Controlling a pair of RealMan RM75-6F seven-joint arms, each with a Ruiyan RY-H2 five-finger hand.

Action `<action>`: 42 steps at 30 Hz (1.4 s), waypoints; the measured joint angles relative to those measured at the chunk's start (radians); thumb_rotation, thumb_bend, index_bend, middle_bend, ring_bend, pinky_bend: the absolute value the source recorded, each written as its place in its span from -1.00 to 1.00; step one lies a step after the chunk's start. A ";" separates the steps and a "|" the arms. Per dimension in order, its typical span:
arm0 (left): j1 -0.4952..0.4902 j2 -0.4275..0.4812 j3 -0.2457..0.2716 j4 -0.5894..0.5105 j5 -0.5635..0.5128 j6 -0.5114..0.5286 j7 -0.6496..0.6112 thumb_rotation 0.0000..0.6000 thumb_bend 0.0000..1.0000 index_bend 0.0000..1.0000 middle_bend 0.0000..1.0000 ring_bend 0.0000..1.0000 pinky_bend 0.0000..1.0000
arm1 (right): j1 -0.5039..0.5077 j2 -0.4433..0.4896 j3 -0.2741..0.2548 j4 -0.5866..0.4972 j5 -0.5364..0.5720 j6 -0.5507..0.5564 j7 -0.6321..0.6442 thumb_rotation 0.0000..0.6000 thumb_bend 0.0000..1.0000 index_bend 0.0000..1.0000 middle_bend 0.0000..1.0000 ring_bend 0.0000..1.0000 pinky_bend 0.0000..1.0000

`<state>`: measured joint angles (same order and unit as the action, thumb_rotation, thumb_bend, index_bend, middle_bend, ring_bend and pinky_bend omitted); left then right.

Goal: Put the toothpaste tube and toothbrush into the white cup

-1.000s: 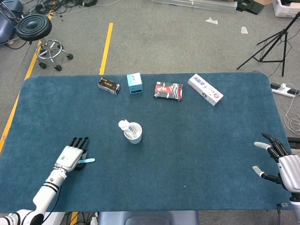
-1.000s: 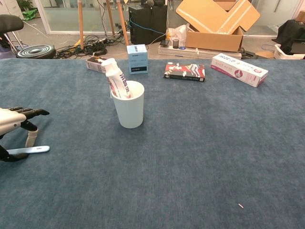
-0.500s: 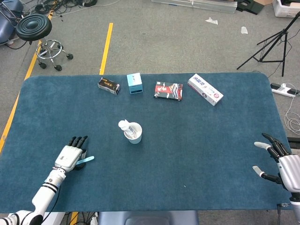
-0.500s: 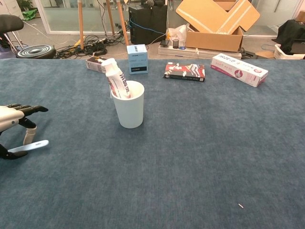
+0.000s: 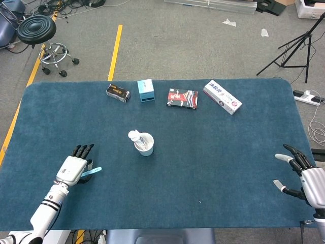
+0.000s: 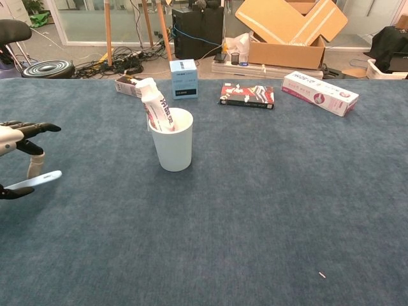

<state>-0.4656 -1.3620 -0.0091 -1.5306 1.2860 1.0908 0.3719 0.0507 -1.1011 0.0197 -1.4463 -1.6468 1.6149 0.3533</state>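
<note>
The white cup [image 5: 145, 144] [image 6: 171, 140] stands left of the table's middle, with the toothpaste tube [image 5: 134, 136] [image 6: 155, 105] upright in it, leaning toward the left rim. My left hand [image 5: 73, 166] [image 6: 16, 137] is near the front left edge, well left of the cup. It pinches the pale blue toothbrush [image 5: 92, 171] [image 6: 35, 182] partway along; the free end points right and is tilted up off the cloth. My right hand [image 5: 304, 175] hovers at the front right edge, fingers spread, holding nothing.
Along the far edge lie a dark box [image 5: 118, 92], a light blue box [image 5: 145, 90], a red-black box [image 5: 182, 98] and a white toothpaste carton [image 5: 222, 96]. A stool [image 5: 36, 29] stands on the floor beyond the far left corner.
My left hand has risen a little and drawn slightly left, lifting the toothbrush off the cloth so it tilts upward. The right hand, cup and tube have not moved.
</note>
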 measured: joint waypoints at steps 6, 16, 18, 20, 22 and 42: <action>0.005 0.037 -0.018 -0.066 0.007 0.028 -0.005 1.00 -0.39 0.21 -1.00 -1.00 -1.00 | -0.001 0.001 0.000 0.000 0.001 0.001 0.002 1.00 -0.75 -0.40 -0.71 -0.69 0.00; -0.014 0.131 -0.085 -0.268 -0.018 0.060 0.036 1.00 -0.39 0.21 -1.00 -1.00 -1.00 | -0.003 0.001 -0.002 -0.001 -0.006 0.009 0.000 1.00 -0.75 -0.40 -0.71 -0.69 0.00; -0.025 0.144 -0.103 -0.312 -0.036 0.060 0.054 1.00 -0.39 0.21 -1.00 -1.00 -1.00 | -0.005 0.001 -0.002 0.000 -0.008 0.014 0.002 1.00 -0.75 -0.40 -0.71 -0.69 0.00; -0.040 0.156 -0.123 -0.355 -0.060 0.057 0.068 1.00 -0.39 0.21 -1.00 -1.00 -1.00 | -0.007 0.002 -0.003 0.001 -0.010 0.019 0.006 1.00 -0.75 -0.40 -0.71 -0.69 0.00; -0.054 0.163 -0.142 -0.388 -0.088 0.052 0.078 1.00 -0.39 0.21 -1.00 -1.00 -1.00 | -0.008 0.003 -0.002 0.003 -0.010 0.021 0.010 1.00 -0.75 -0.40 -0.71 -0.69 0.00; -0.262 0.164 -0.351 -0.586 -0.441 0.008 0.087 1.00 -0.39 0.22 -1.00 -1.00 -1.00 | -0.026 0.012 -0.020 0.005 -0.053 0.065 0.022 1.00 -0.75 -0.40 -0.71 -0.69 0.00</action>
<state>-0.7274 -1.1983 -0.3604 -2.1170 0.8453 1.0992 0.4591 0.0248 -1.0890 -0.0001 -1.4409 -1.6997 1.6795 0.3758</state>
